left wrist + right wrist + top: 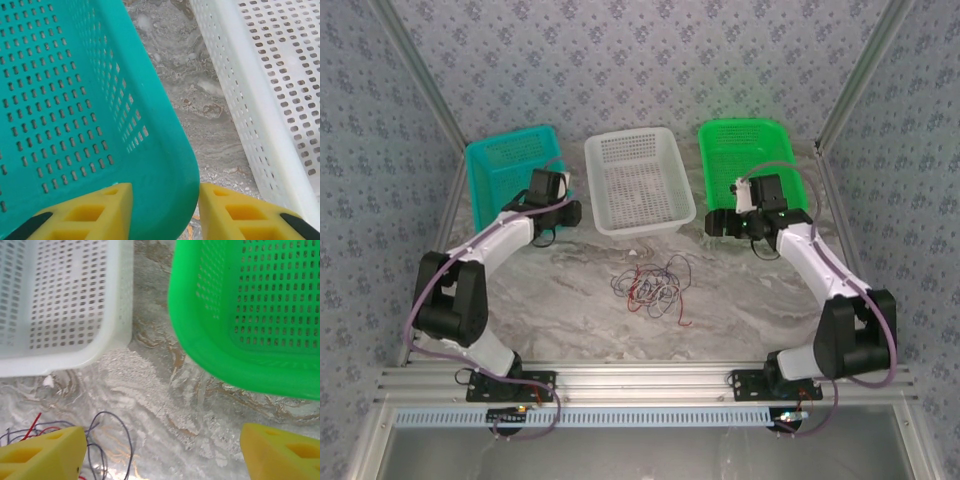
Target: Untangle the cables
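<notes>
Step in hand: preparation, not separation. The cables (653, 282) lie as one tangle of red, dark and pale wire on the table (550, 300), just on the near side of the white basket (640, 226), with no strand drawn clear of the rest. The left fingers (85, 215) straddle the near corner of the teal basket (160, 150), left of the white basket, one finger inside the rim and one outside. Whether they clamp the rim or merely bracket it cannot be told. The right fingers (40, 455) are spread wide and hold nothing. They hover between the white basket and the green basket (200, 340) to its right, with the edge of the tangle just beside one finger. The next move probably requires one arm to descend on the tangle and pinch a single strand at its free end, since a mid-loop grip would likely drag the whole knot. The table is grey-veined and marble-patterned. Patterned blue-grey walls (640, 60) enclose the space behind the white basket, and an aluminium rail (640, 380) runs along the near edge.
</notes>
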You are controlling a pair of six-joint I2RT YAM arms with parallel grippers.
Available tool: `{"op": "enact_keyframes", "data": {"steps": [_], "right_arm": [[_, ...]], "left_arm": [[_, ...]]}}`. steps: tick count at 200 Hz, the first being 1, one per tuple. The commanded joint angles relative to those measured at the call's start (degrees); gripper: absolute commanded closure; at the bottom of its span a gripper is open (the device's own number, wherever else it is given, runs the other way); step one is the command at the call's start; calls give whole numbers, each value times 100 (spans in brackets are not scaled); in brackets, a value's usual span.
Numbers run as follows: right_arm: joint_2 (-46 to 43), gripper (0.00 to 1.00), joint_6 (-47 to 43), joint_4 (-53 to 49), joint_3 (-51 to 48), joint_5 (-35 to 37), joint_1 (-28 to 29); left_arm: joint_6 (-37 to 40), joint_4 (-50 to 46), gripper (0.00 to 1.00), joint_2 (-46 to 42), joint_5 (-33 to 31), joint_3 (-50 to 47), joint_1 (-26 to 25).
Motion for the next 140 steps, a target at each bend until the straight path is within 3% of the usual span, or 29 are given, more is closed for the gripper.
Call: {"op": "enact_keyframes", "data": {"steps": [1,47,76,112,140], "right_arm": [[-400,18,-120,-633,-177,-230,161],[-873,22,292,-1159,-755,-974,345],[-1093,25,606,-1016,-1180,-1278,458],[-766,30,841,-1057,-1388,-1760,726],[-497,35,934,-1043,-1404,-1308,937]], "left_arm": [[-206,-301,62,-524,14,-320,-289],[-55,-423,67,-1047,-153,-838,-1021],[-161,-468,64,-1419,-251,-1153,-1250],[-190,-494,45,-1792,-446,-1323,-1353],[-100,-362,35,-2047,-620,-1288,-1566]]}}
